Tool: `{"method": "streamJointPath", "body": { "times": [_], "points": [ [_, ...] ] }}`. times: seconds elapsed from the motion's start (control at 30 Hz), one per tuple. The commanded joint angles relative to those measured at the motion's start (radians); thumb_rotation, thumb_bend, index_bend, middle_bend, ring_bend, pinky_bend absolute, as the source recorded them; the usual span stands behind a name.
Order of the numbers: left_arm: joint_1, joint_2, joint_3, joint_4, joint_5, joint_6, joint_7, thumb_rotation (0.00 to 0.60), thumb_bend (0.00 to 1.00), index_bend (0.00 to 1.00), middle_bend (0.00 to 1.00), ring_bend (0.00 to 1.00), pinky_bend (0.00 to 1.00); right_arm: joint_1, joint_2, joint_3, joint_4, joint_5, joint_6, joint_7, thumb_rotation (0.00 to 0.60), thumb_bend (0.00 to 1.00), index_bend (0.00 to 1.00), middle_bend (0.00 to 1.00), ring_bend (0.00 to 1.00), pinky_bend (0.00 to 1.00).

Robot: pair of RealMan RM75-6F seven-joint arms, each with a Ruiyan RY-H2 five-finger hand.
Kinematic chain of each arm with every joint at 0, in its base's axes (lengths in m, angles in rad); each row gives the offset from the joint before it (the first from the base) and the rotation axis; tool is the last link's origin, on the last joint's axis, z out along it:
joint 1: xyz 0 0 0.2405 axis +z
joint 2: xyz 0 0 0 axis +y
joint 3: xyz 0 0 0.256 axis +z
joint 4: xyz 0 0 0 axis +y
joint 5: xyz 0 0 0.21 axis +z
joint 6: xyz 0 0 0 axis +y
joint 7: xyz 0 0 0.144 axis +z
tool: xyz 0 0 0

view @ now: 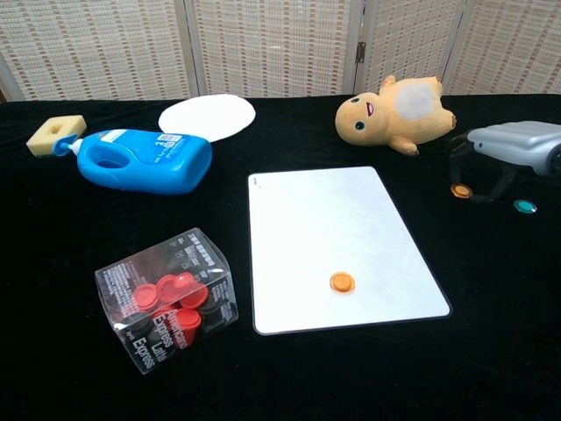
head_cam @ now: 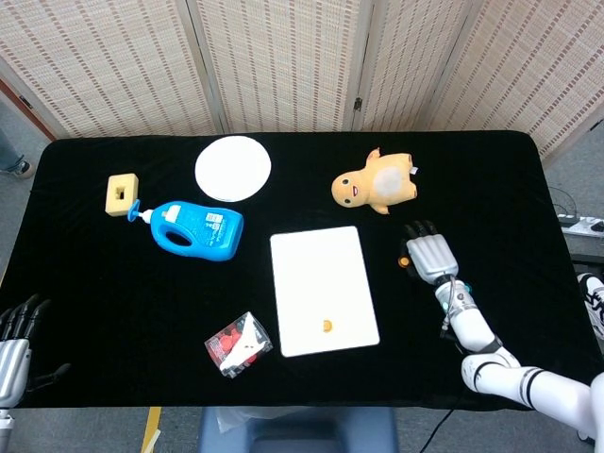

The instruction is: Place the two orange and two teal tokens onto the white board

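Note:
The white board (head_cam: pixel 324 283) (view: pixel 333 219) lies flat at the table's middle with one orange token (head_cam: pixel 327 325) (view: pixel 342 281) on its near part. My right hand (head_cam: pixel 429 255) (view: pixel 513 145) hovers right of the board, below the plush toy, and pinches a second orange token (head_cam: pixel 403 261) (view: pixel 460 190) at its fingertips. A teal token (view: pixel 525 206) lies on the black cloth just right of that hand. No other teal token shows in either view. My left hand (head_cam: pixel 19 335) hovers at the table's near-left corner, fingers spread and holding nothing.
A yellow plush toy (head_cam: pixel 376 186) lies behind the right hand. A blue bottle (head_cam: pixel 196 229), a yellow sponge block (head_cam: pixel 122 192) and a white round plate (head_cam: pixel 233 168) sit at the back left. A clear box of red caps (head_cam: pixel 238 343) stands left of the board's near corner.

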Motion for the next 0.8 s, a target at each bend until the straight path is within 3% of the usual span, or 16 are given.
{"method": "streamJointPath", "body": {
  "times": [0.03, 0.33, 0.8],
  "points": [
    [0.001, 0.002, 0.000, -0.004, 0.003, 0.003, 0.003, 0.600, 0.10, 0.00, 0.00, 0.00, 0.00, -0.022, 0.072, -0.048, -0.141, -0.116, 0.037, 0.016, 0.600, 0.44, 0.49, 0.16, 0.04, 0.00],
    [0.003, 0.005, 0.003, -0.013, 0.005, 0.005, 0.008, 0.600, 0.10, 0.00, 0.00, 0.00, 0.00, -0.015, 0.053, -0.111, -0.237, -0.256, 0.041, 0.006, 0.600, 0.44, 0.49, 0.16, 0.04, 0.00],
    [0.007, 0.004, 0.004, -0.010, 0.006, 0.008, 0.003, 0.600, 0.10, 0.00, 0.00, 0.00, 0.00, 0.012, -0.023, -0.133, -0.253, -0.303, 0.025, -0.060, 0.600, 0.44, 0.49, 0.16, 0.04, 0.00]
  ]
}}
